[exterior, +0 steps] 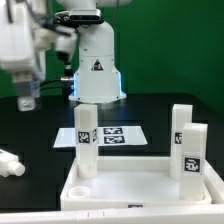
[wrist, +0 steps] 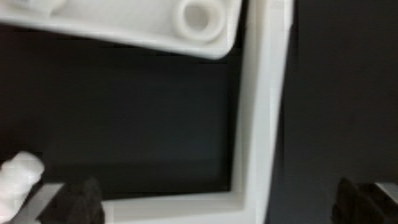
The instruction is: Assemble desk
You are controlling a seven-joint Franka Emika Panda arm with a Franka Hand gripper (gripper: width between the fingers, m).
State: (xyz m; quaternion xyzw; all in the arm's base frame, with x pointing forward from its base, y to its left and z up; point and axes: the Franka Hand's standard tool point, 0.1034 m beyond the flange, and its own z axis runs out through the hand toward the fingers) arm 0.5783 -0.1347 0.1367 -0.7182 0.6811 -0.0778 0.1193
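The desk's white rimmed tabletop lies at the front of the exterior view, with a round socket showing in its left corner. Three tagged white legs stand on it: one on the left and two on the right. Another white leg lies loose on the black table at the far left. My gripper hangs high at the exterior view's upper left, well away from the tabletop. In the wrist view my gripper is open, and its dark fingers hold nothing. Below them are a white socketed corner and a white rim.
The white robot base with its triangle logo stands at the back centre. The marker board lies flat between the base and the tabletop. A blurred white piece shows at the edge of the wrist view.
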